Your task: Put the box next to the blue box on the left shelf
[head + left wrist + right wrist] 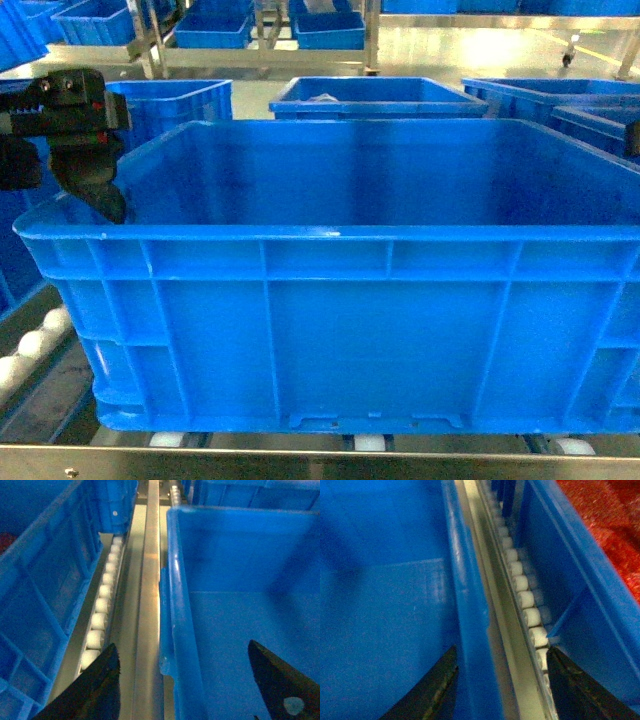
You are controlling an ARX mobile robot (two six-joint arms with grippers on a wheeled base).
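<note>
Box point(340, 300) sits on left shelf point(40, 340) rollers, front wall at the steel edge, w/ neighbor blue box point(40, 580) just beside on its left. Left gripper point(182, 680) straddles box's left rim, fingers spread, not pinching. Right gripper point(500, 680) same on right rim, spread. Both look let go since the rollers carry the box. Another crate point(580, 580) is close on the right.

1. My left gripper point(182, 680) is spread wide, its dark fingers point(95, 685) straddling the left rim of the blue crate point(240, 580).
2. White rollers point(100, 605) and a steel rail point(149, 605) run left of it.
3. Another blue crate point(45, 580) stands farther left.
</note>
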